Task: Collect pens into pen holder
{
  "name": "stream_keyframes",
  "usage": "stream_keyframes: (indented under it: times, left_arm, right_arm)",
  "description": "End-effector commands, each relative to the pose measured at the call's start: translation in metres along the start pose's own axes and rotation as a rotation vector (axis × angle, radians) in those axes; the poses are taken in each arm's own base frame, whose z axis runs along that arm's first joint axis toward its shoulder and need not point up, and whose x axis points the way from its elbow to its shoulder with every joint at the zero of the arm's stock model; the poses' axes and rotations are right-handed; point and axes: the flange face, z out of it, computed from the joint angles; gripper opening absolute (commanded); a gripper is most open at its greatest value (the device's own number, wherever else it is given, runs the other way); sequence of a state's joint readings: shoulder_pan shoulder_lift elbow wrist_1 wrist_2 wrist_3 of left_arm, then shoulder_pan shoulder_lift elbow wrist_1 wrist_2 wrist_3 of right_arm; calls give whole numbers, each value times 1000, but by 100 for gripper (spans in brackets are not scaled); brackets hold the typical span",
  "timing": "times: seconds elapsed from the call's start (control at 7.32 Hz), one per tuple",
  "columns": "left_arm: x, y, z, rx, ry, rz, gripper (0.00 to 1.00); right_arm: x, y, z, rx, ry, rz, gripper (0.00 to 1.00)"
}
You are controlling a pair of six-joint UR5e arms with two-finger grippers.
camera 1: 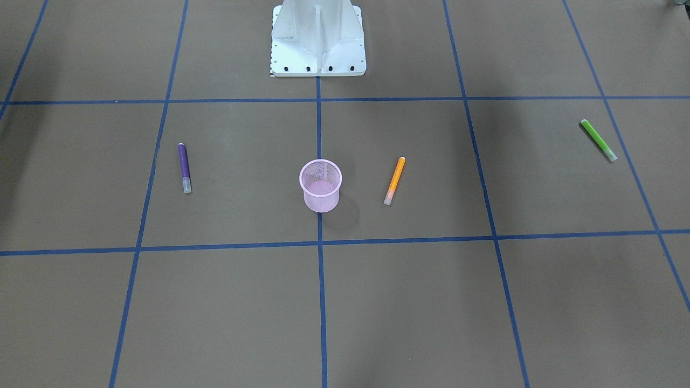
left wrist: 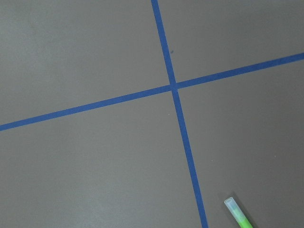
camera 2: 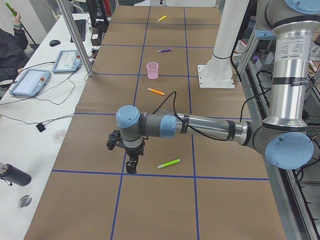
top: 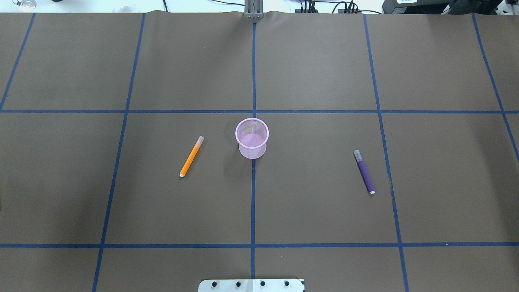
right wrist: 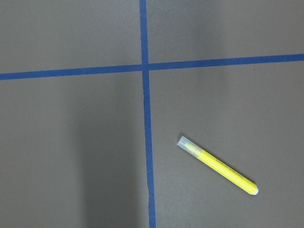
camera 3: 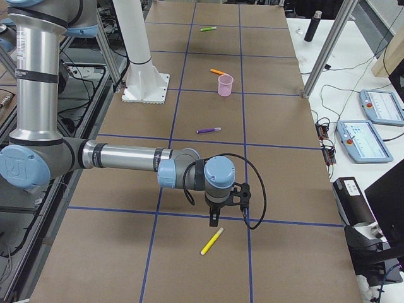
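Note:
The pink mesh pen holder (top: 252, 138) stands upright at the table's middle, with nothing showing inside it. An orange pen (top: 191, 156) lies to its left and a purple pen (top: 364, 171) to its right. A green pen (camera 2: 168, 163) lies at the table's left end, just beside my left gripper (camera 2: 131, 177), which hangs over the paper. At the right end a yellow pen (camera 3: 212, 241) (camera 3: 214, 235) lies right below my right gripper. Neither wrist view shows fingers, so I cannot tell whether either gripper is open or shut.
The white robot base (camera 1: 318, 40) stands on the near side of the holder. Side tables hold teach pendants (camera 2: 30, 82), cables and a black bottle (camera 2: 15, 175). A person (camera 2: 10, 45) sits at the left table. A metal post (camera 3: 322, 53) rises at the table's far edge.

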State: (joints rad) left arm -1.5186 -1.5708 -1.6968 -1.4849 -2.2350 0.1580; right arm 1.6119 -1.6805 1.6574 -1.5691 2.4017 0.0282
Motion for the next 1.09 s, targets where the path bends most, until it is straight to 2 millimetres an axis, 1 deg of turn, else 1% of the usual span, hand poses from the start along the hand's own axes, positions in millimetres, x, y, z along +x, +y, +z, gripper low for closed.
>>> stream_keyframes:
  times: [0.0,0.27,0.55,0.68,0.82,0.96]
  left_arm:
    - [0,0,0,1,0,1,100]
    - [3,-1,-4,5,-1,-3,100]
    - [11,-2,-13,26,-4,12,100]
    - [8,8,-6,13,3,-34,100]
    - [18,4,-12,33,53,-130,100]
    - [32,-2,-24,73,105,-153,100]
  right_arm:
    - [-3,-1,-4,8,-1,-4,100]
    - [-5,0,-6,15,-1,-10,100]
    - [-10,3,-11,25,-3,-22,100]
    - [-13,4,-14,31,-3,-27,100]
    - [-15,3,-16,34,-2,-30,100]
    - [-15,3,-16,35,-2,-31,100]
